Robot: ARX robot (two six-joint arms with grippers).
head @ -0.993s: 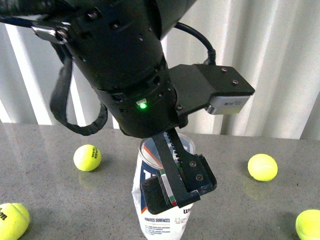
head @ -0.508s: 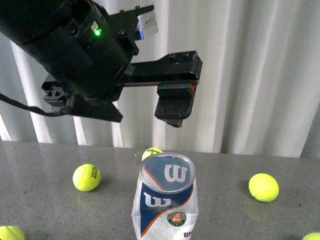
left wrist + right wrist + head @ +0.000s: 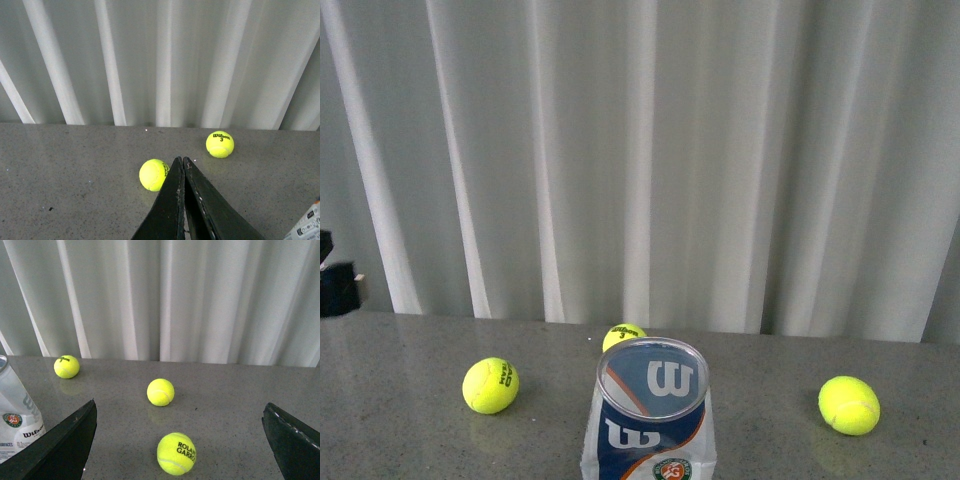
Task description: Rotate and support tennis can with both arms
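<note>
The tennis can (image 3: 650, 425) stands upright at the near middle of the grey table, clear lid on top and the navy Wilson label facing me. Only the end of one gripper shows in the front view. In the left wrist view my left gripper (image 3: 180, 161) is shut on nothing, its fingers pressed together above the table, and a corner of the can (image 3: 308, 228) shows at the frame's edge. My right gripper (image 3: 180, 406) is open wide over the table, with the can (image 3: 17, 412) outside one finger (image 3: 70, 442).
Three yellow tennis balls lie around the can: one left (image 3: 491, 385), one behind (image 3: 624, 336), one right (image 3: 849, 404). A ball marked Roland Garros (image 3: 176, 453) lies between the right fingers. A white curtain (image 3: 640, 150) closes the back. A black part (image 3: 335, 285) shows at the left edge.
The bulky black arm that hung over the can rose, swung away to the left and has almost left the front view. The can stands where it was, now unobstructed.
</note>
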